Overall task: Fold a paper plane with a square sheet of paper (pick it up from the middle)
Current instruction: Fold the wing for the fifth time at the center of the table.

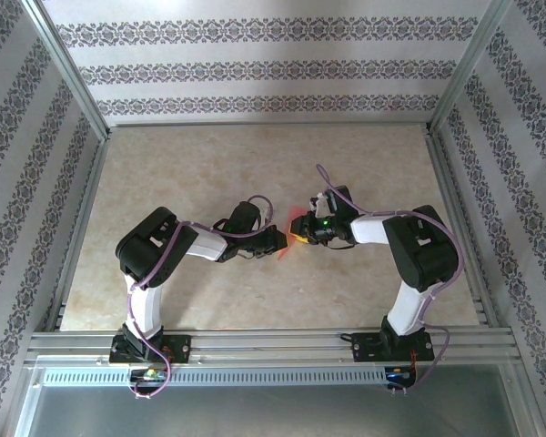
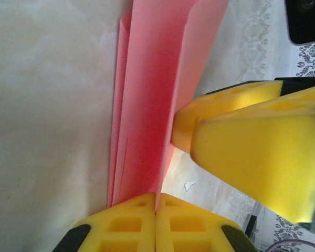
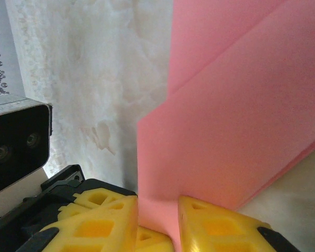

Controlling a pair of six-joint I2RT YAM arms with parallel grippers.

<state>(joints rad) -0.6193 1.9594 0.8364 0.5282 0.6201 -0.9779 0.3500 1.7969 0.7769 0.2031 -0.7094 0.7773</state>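
The left gripper held the folded pink paper point(image 2: 147, 105) near the middle of the table point(image 1: 209, 164).
From above, the paper was just a small red patch between the grippers. The left wrist view showed its long folds, with the left gripper point(image 2: 156, 210) pinched tight on the end at 6 o'clock. The right wrist view showed the right gripper point(image 3: 157, 220) a little open, with the paper showing between its fingers.

A beige marbled table point(image 1: 255, 155) sits inside a metal frame point(image 1: 273, 341). Wallpaper point(image 1: 273, 71) with dark floral bands covers the surrounding walls. A tiny white fleck point(image 2: 189, 185) lies on the table.
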